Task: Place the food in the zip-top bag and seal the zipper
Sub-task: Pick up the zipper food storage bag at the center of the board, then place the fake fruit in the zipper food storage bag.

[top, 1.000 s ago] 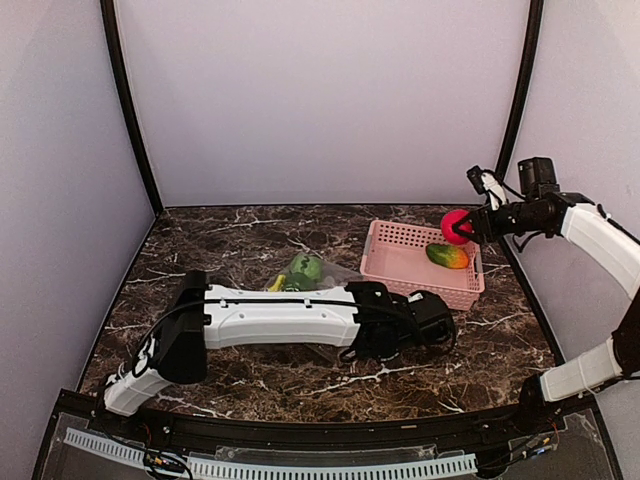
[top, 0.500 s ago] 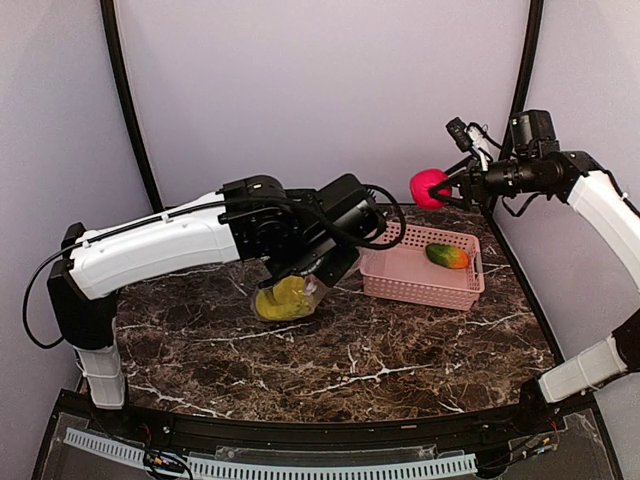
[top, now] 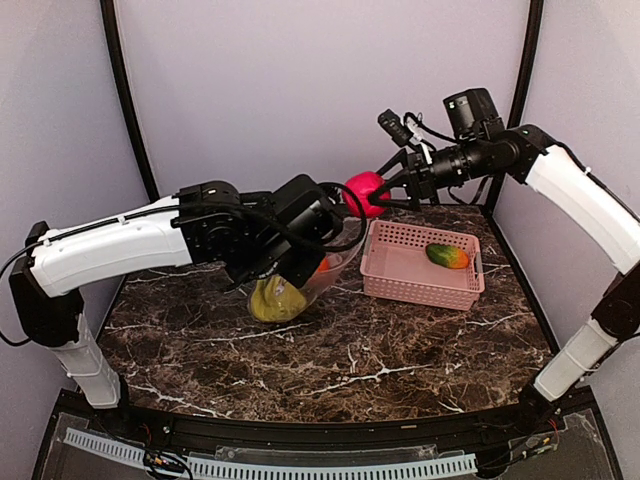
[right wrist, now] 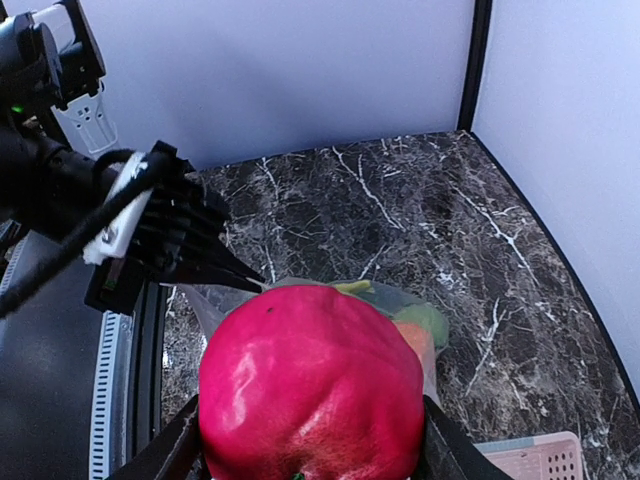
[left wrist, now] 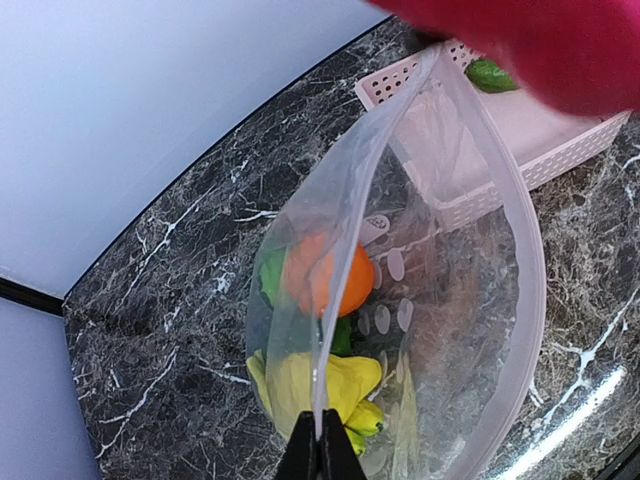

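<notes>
Overhead, the left gripper point(top: 322, 260) is pinching the rim of the clear, dot-printed plastic zip-top bag point(top: 285, 295) beside the pink slotted basket point(top: 400, 282) while the right gripper point(top: 375, 196) is clamping a round red toy fruit point(top: 362, 192) above it, the left wrist is showing the bag's mouth gaping over an orange toy fruit point(left wrist: 325, 275) and yellow toy pieces point(left wrist: 315, 385), and the right wrist is showing the red fruit hovering over that mouth.

The round fruit point(right wrist: 310, 385) is magenta-red, the bag point(left wrist: 450, 330) clear with pale dots, the basket point(top: 395, 265) pink, the worktop point(top: 400, 370) black veined white.
</notes>
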{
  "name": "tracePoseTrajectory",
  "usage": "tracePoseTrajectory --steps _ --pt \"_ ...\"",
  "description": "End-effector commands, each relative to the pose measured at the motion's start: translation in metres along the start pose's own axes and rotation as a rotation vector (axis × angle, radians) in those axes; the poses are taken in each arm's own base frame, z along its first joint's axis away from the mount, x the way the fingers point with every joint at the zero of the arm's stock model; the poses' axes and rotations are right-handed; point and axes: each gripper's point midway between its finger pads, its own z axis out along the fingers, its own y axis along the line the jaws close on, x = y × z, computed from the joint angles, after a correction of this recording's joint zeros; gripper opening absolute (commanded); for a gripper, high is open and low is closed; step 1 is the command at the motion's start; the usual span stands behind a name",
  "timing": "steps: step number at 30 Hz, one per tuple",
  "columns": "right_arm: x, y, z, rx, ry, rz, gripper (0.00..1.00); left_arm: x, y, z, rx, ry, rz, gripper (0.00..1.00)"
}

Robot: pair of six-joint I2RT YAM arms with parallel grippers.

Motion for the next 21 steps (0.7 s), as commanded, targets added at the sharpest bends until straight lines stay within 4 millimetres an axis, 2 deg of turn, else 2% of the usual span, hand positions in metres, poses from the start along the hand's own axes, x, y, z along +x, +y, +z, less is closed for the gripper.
tracePoseTrajectory --steps 1,8,12,18,21 --pt "-0.01 0.022 0.012 -0.071 0.005 -0.042 0.59 -0.011 0.024 -0.022 0.011 -0.079 -0.106 0.01" --pt "0.008 0.035 0.048 -0.142 0.068 -0.03 0.59 -0.01 0.029 -0.029 0.062 -0.126 -0.176 0.01" --pt "0.021 0.034 0.068 -0.153 0.111 -0.003 0.58 -0.012 0.033 -0.035 0.078 -0.155 -0.206 0.01" --pt "0.021 0.037 0.085 -0.134 0.143 -0.022 0.58 -0.012 0.03 -0.037 0.105 -0.164 -0.221 0.01" --pt "0.026 0.031 0.094 -0.089 0.178 -0.03 0.59 -0.01 0.03 -0.037 0.111 -0.163 -0.233 0.01"
